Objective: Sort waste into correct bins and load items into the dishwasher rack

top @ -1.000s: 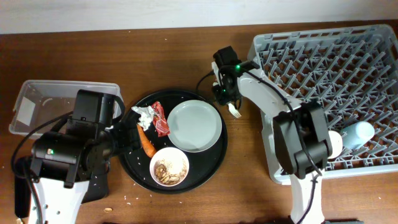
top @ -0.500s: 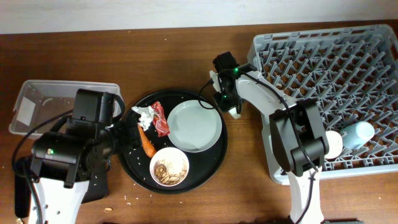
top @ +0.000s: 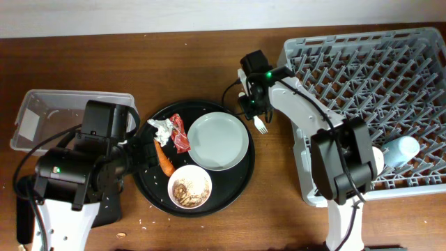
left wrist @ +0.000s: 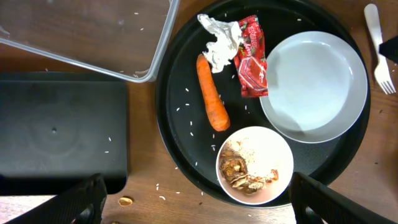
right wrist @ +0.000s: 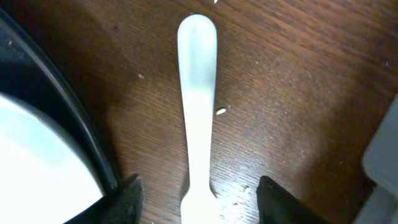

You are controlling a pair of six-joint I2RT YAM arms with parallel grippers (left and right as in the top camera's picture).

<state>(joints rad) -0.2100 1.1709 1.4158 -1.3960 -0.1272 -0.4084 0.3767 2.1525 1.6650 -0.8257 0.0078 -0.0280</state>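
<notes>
A white plastic fork (right wrist: 198, 93) lies on the wood between the round black tray and the grey dishwasher rack (top: 369, 77). Its tines show in the overhead view (top: 260, 126). My right gripper (right wrist: 202, 202) is open, low over the fork, one finger on each side of its neck. My left gripper (left wrist: 199, 208) is open and empty above the tray's near edge. On the tray lie a crumpled paper ball (left wrist: 219, 37), a red wrapper (left wrist: 252, 55), a carrot (left wrist: 212, 93), a pale plate (left wrist: 313, 87) and a white bowl (left wrist: 255, 165) of brownish scraps.
A clear tub (left wrist: 81, 31) and a flat black tray (left wrist: 62, 134) stand left of the round black tray (left wrist: 177, 124). A white cup (top: 375, 160) and a light-blue cup (top: 401, 149) sit in the rack's near right part. Rice grains dot the wood.
My right wrist swung slightly left over the fork, then back to the right. The fork stays on the table. The left arm has not moved.
</notes>
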